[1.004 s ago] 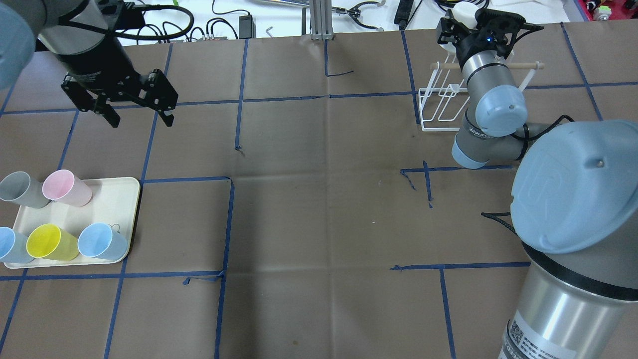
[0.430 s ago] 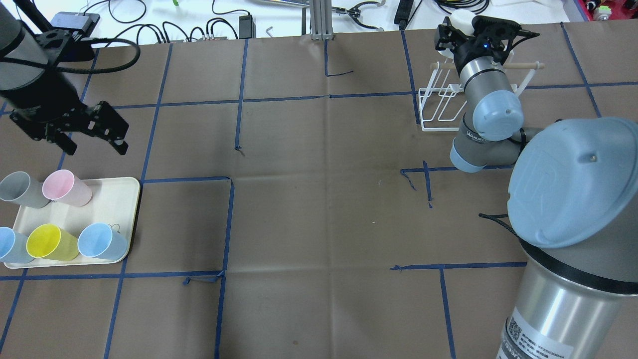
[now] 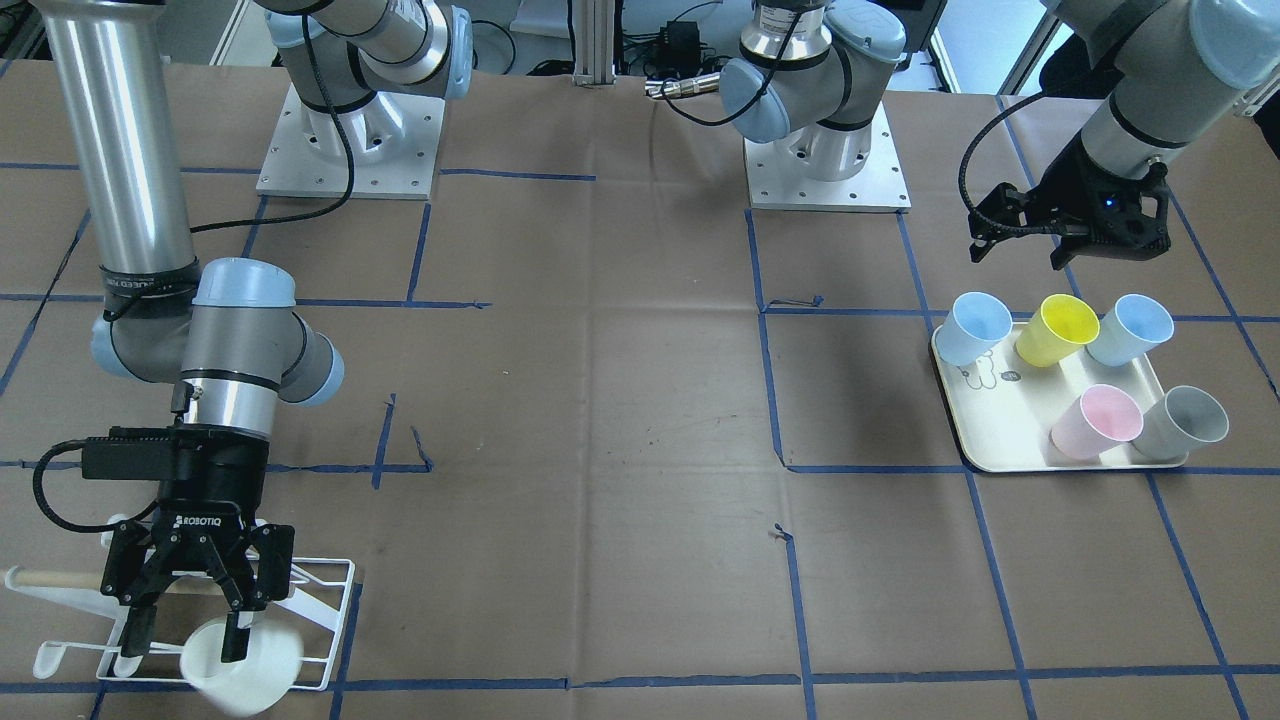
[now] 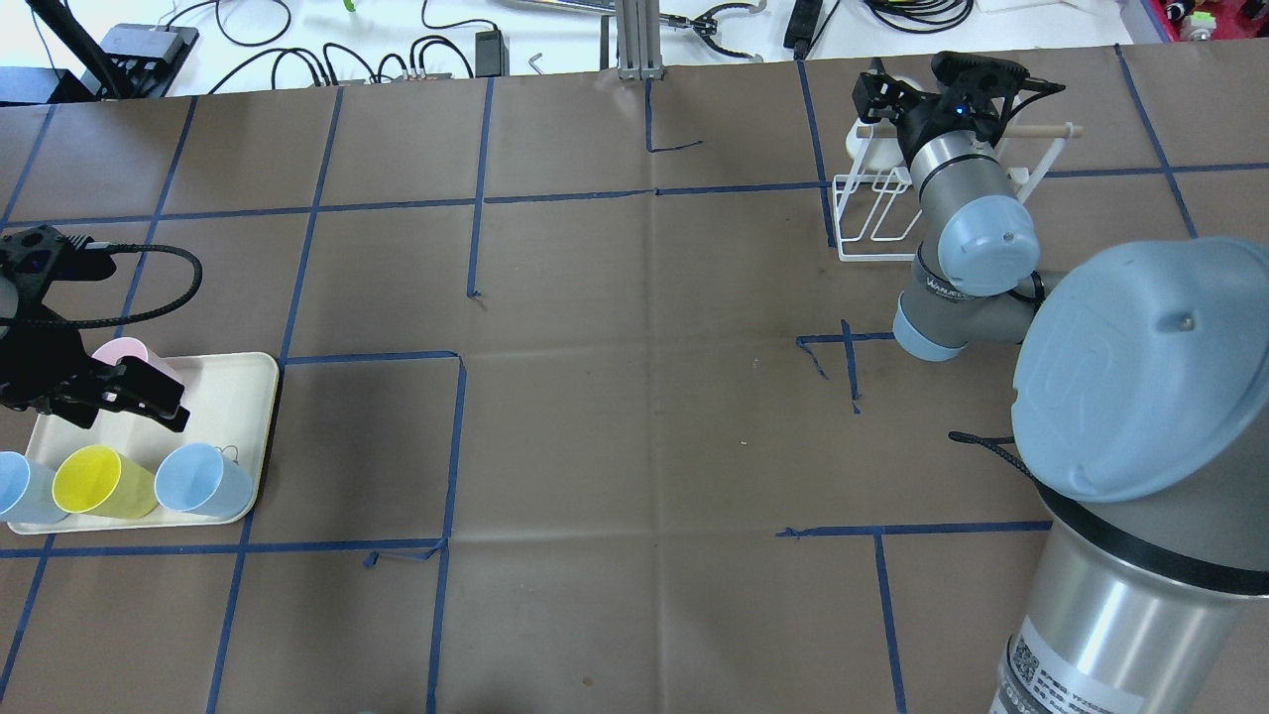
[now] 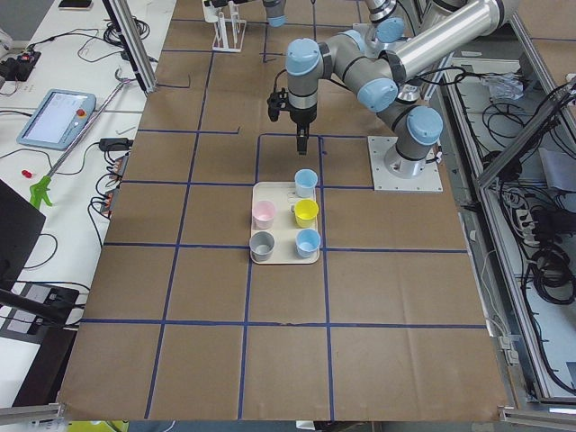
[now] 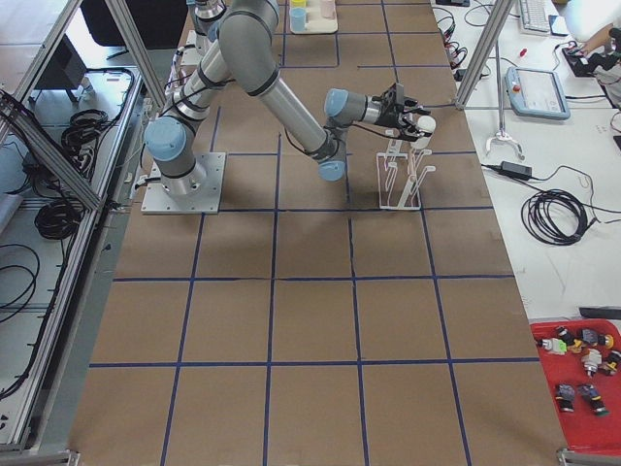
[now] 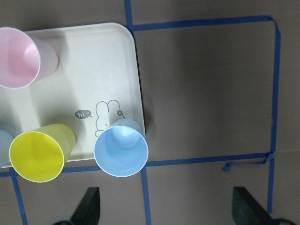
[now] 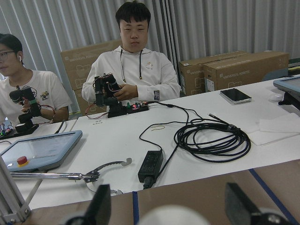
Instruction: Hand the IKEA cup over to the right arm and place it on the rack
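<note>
A white IKEA cup (image 3: 245, 662) lies tilted at the end of the white wire rack (image 3: 322, 598), among its prongs. It also shows in the overhead view (image 4: 859, 140). My right gripper (image 3: 183, 640) hangs over it, jaws spread wide to either side of the cup (image 8: 171, 216) and not clamped on it. My left gripper (image 4: 129, 412) is open and empty, hovering above the cream tray (image 4: 243, 397). On the tray stand a light blue cup (image 7: 121, 152), a yellow cup (image 7: 37, 155), a pink cup (image 7: 16, 56), a grey cup (image 3: 1190, 418) and a second light blue cup (image 3: 1135, 325).
The rack's wooden dowel (image 4: 1041, 130) crosses behind the right wrist. Cables, a power brick and tools lie on the white bench (image 4: 555, 35) beyond the table's far edge, where two operators sit. Blue tape lines grid the brown table (image 4: 634, 397).
My left arm has swung from the far left of the table toward me, to above the tray. My right gripper has barely moved and is still over the rack by the white cup.
</note>
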Motion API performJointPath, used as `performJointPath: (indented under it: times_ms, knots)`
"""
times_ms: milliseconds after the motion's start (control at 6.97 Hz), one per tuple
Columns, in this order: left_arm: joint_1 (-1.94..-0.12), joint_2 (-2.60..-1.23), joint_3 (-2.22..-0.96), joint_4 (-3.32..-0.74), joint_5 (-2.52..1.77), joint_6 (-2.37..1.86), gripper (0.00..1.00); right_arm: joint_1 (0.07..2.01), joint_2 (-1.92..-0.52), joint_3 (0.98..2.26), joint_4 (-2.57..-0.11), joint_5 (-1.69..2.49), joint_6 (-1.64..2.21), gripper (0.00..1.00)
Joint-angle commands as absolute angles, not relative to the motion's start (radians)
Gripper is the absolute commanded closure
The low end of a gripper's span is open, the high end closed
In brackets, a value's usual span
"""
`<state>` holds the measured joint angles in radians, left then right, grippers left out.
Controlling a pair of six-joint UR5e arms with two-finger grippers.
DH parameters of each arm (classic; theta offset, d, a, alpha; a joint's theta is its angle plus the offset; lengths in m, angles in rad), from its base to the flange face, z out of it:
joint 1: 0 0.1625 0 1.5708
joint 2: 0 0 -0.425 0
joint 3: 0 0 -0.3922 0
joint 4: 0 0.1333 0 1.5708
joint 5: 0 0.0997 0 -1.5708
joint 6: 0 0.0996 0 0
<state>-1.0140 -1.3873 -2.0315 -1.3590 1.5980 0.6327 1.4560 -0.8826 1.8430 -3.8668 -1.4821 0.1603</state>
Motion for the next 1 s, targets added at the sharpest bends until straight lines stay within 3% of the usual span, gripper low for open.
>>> performJointPath:
  times_ms: [0,430,861]
  knots:
    - [-1.005,-1.403,-2.126,-1.255,1.592,0.637,0.01,1.456,-0.885,1.835,-3.857,-1.480,0.161,0.00]
    - [-1.002,-1.422,-2.323,-1.019,1.595,0.640,0.01,1.479,-0.963,1.830,-3.782,-1.483,0.169,0.00]
    - [-0.939,-1.480,-2.361,-0.950,1.600,0.641,0.02,1.572,-1.125,1.828,-3.595,-1.483,0.190,0.00]
